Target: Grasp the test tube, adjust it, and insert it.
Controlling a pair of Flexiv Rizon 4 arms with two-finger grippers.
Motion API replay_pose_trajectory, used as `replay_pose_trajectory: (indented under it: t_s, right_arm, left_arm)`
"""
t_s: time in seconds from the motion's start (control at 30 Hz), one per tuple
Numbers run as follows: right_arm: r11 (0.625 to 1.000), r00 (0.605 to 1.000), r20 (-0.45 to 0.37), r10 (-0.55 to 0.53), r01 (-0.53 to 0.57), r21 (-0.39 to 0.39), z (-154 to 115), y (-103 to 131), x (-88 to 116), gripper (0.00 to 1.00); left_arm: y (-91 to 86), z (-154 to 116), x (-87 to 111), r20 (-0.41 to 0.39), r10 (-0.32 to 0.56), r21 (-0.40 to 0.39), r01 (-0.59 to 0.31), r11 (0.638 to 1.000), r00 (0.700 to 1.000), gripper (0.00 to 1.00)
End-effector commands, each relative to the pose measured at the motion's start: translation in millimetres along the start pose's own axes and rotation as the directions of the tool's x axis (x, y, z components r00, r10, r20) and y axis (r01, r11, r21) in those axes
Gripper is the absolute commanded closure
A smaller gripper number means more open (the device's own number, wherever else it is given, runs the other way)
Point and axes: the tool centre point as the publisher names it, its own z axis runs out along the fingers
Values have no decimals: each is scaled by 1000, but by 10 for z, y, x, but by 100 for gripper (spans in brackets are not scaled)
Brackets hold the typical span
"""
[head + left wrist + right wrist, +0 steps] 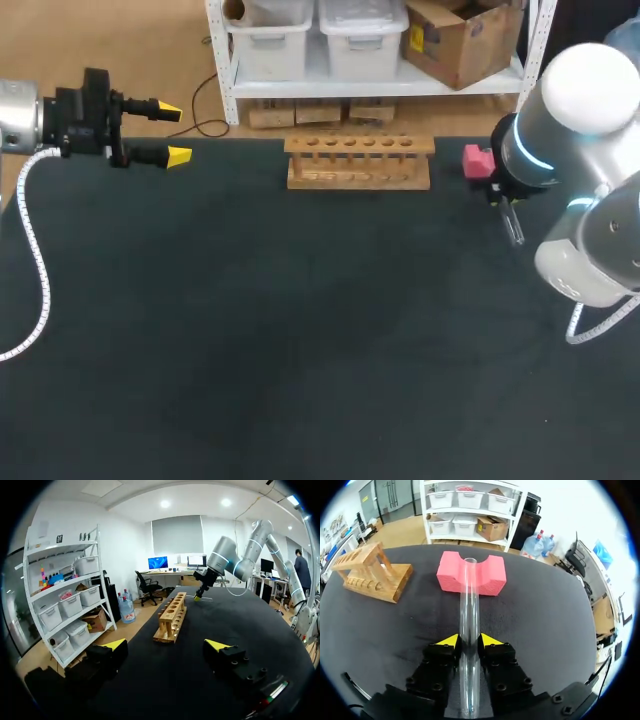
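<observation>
Right wrist view: right claw clamps tube, long overhang ahead; smooth glass may slip or tilt, missing rack holes. Left claw open.

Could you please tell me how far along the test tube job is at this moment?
Done: the right gripper is shut on the test tube. In hand: the tube is held beside the pink block, apart from the wooden rack. Left: adjusting and inserting it; the rack's holes look empty. The left gripper is open, holding nothing.
</observation>
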Motion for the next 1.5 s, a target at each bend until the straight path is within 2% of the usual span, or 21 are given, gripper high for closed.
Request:
replay_pose_trajectory:
  t_s: [0.03,0.37,0.57,1.0,1.5]
  right_arm:
    - [999,1000,5,27,-27,29,-94,27,0,100]
    - [991,993,49,110,-113,66,-359,-46,-75,100]
    - [986,987,77,142,-148,81,-637,38,-89,100]
    - [966,970,100,223,-233,108,-1120,551,-72,100]
    - [959,965,115,237,-252,132,-1298,1182,-89,100]
  left_arm:
    - [-13,-4,7,2,2,-3,-2,1000,1000,0]
    - [-13,-4,7,2,2,-3,-2,1000,1000,0]
    - [-13,-4,7,2,2,-3,-2,1000,1000,0]
    - [-13,-4,7,2,2,-3,-2,1000,1000,0]
    - [-13,-4,7,2,2,-3,-2,1000,1000,0]
